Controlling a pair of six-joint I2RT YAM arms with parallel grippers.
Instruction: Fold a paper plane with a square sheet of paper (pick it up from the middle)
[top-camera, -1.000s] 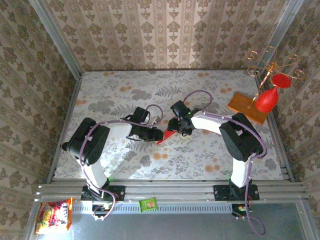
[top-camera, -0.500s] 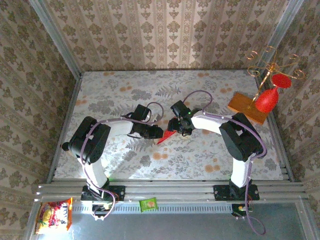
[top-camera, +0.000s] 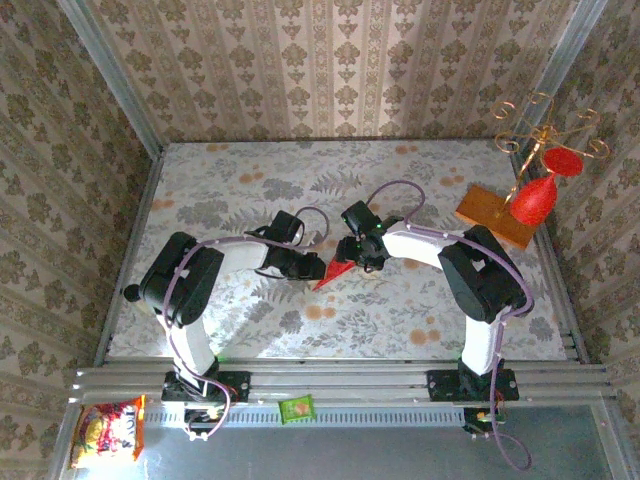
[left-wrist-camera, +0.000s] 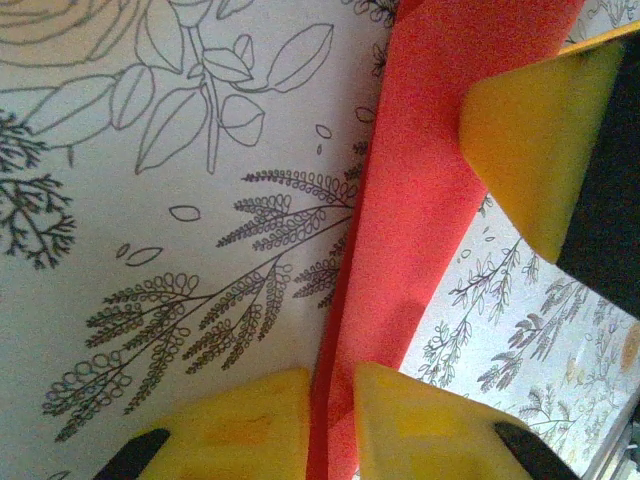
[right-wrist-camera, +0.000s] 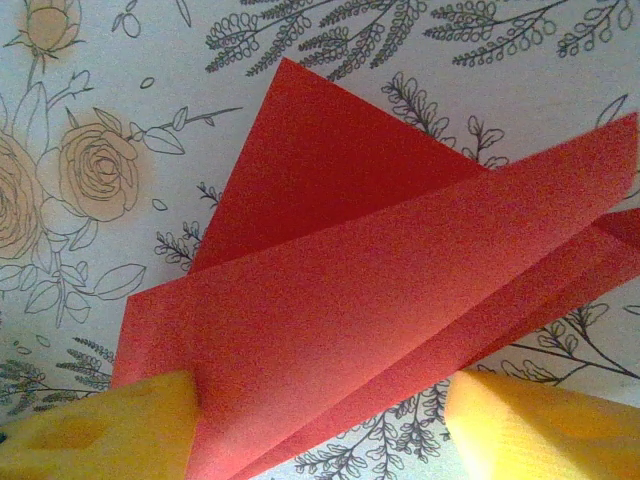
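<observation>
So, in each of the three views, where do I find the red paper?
Top view: the red paper is a small pointed shape near the middle of the picture.
Left wrist view: the red paper is a strip from top right down to bottom centre.
Right wrist view: the red paper covers the centre and right, in folded layers.
Shared landmark: the flower-printed table cover under it.
</observation>
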